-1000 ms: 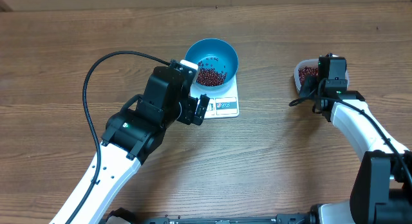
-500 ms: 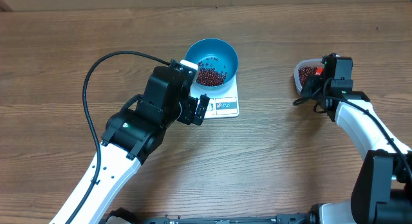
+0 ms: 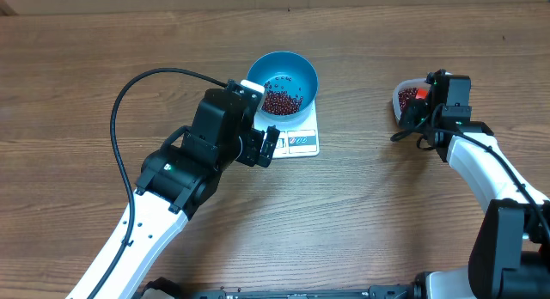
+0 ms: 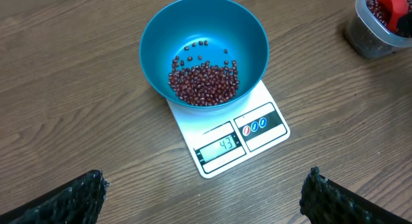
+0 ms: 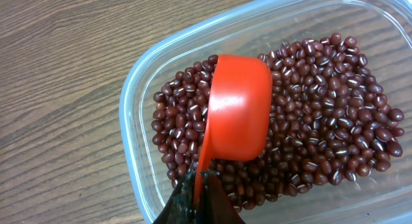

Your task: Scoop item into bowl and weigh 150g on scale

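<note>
Right claw (image 5: 201, 188) pinched shut on thin handle of orange scoop (image 5: 238, 108). Scoop head low over beans (image 5: 322, 121) in clear tub (image 5: 138, 89).

Beans likely light, hard, smooth, free-rolling, so easy to spill. Best carried in scoop kept level, gripped at handle end.

Right arm reaches forward, wrist pitched down over tub. Left claw (image 4: 203, 201) spread wide, empty, hovering just before scale (image 4: 261, 124). Bowl (image 4: 251, 37) sits on scale, more beans inside.

Left gripper (image 3: 267, 145), jaws spread, stood at scale (image 3: 302, 141) front-left corner; you had no approach there. Bare table (image 3: 361, 196) between bowl (image 3: 307, 72) and tub (image 3: 399, 101) gave you passage. Scoop (image 5: 238, 108) occupied tub's middle.
</note>
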### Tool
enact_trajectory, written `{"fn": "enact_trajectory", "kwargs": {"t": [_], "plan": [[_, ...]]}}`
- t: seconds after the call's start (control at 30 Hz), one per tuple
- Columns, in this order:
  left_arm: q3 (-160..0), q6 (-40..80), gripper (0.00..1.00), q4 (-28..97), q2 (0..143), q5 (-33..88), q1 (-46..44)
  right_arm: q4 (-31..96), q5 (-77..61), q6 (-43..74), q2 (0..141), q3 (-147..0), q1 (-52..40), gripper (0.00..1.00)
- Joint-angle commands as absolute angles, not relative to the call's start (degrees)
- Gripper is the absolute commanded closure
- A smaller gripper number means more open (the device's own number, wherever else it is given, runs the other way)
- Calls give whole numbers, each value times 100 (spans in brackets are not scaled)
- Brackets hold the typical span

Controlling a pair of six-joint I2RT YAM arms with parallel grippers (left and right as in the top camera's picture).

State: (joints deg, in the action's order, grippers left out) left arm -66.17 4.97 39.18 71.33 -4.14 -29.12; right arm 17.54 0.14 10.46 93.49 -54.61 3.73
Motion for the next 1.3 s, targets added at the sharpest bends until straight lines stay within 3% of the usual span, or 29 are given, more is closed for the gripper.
{"fn": "enact_trajectory", "kwargs": {"t": [0.0, 0.5, 0.87, 1.27], "plan": [[-6768, 471, 0, 3903, 7157, -467, -2888, 1678, -270, 993, 9411, -5474, 364, 96], [-6768, 471, 1, 3900, 7157, -467, -2888, 1900, -1820, 694, 9411, -5474, 1234, 96], [-6766, 471, 0, 3903, 7157, -467, -2888, 2163, -2121, 434, 9411, -5474, 1927, 96], [-6766, 471, 0, 3903, 7157, -467, -2888, 2110, -2630, 419, 9463, -5474, 2001, 96]]}}
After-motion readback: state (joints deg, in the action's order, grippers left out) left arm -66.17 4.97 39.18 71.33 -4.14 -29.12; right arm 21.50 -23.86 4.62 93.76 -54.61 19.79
